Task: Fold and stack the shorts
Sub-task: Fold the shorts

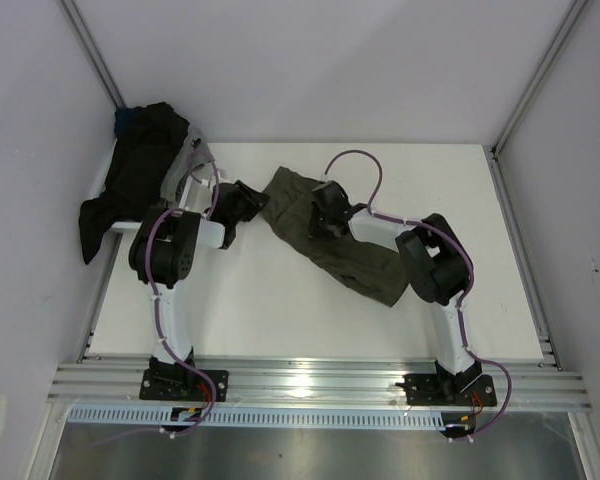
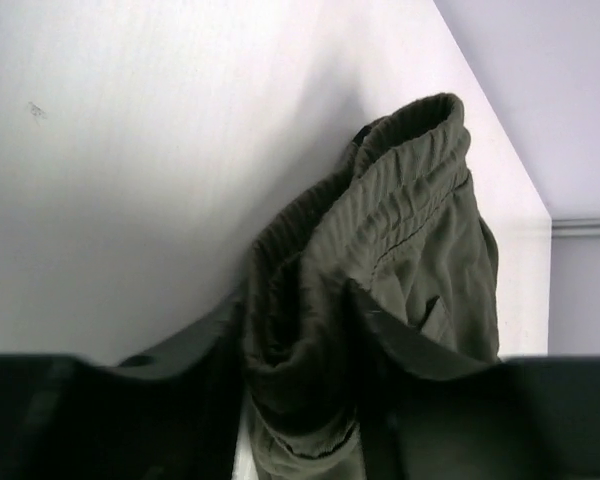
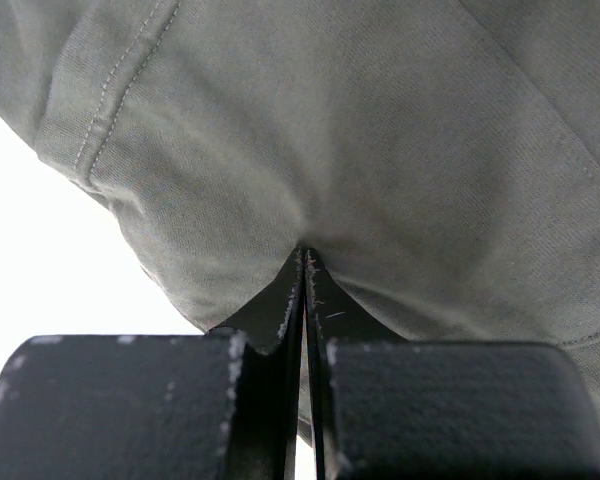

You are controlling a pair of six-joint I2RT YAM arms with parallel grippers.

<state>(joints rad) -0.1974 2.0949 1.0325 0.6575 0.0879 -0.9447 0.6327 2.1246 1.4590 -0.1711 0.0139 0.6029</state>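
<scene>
While both of my pincers are engaged on the olive-green pair (image 1: 355, 255), which lies crumpled in a diagonal band from the upper centre of the overhead view toward the lower right of the desk (image 1: 280, 320), I record the following. My left pincer (image 2: 300, 410) is closing around a thick bunch of cloth at the elasticated waistband end, and the gathered band rises past it in the left wrist view. My right pincer (image 3: 305, 290) is pressed almost flat together, nipping a thin fold of the same garment close to a stitched hem. The black pair (image 1: 130, 195) is heaped in the upper left corner of the overhead view, partly hanging over the desk's edge and well apart from both pincers. Assessment: the cloth is light, limp and not fragile. It will sag between two holds and keep no shape, so I judge that folds must be laid down on the desk rather than formed in the air. The weave looks matte, not slippery, though a thin single-layer nip could pull free. The waistband corners and hems offer the firmest holds, since elastic and seams give bulk there.
</scene>
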